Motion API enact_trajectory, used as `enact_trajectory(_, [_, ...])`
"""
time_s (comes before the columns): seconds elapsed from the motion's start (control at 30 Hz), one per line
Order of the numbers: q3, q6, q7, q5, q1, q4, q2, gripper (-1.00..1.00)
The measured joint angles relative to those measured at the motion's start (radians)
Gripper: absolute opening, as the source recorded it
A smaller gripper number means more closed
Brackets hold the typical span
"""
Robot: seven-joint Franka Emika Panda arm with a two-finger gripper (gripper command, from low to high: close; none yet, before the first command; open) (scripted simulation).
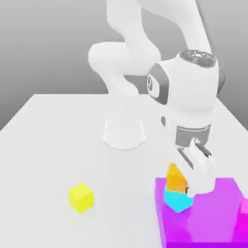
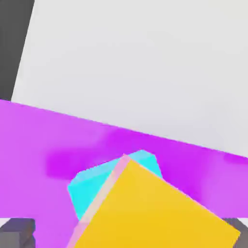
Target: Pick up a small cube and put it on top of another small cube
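Two small cubes meet: the orange cube (image 1: 175, 180), tilted on edge, rests atop the cyan cube (image 1: 177, 200), which sits on a flat purple block (image 1: 213, 218) on the white desk (image 1: 58, 145). The end effector's fingers stand open around the orange cube. A yellow cube (image 1: 81, 197) sits well apart toward the exterior view's left.

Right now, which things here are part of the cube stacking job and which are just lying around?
Job: small plain orange cube; small plain cyan cube beneath it; white robot gripper.
Lying about: small yellow cube; big flat purple block; pink cube.
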State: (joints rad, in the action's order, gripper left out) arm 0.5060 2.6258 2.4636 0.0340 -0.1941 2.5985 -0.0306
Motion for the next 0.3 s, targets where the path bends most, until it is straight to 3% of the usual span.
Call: enact_trajectory(0.3, [-0.015,-0.172,-0.087,-0.119,0.025,-0.029,0.158,1.00])
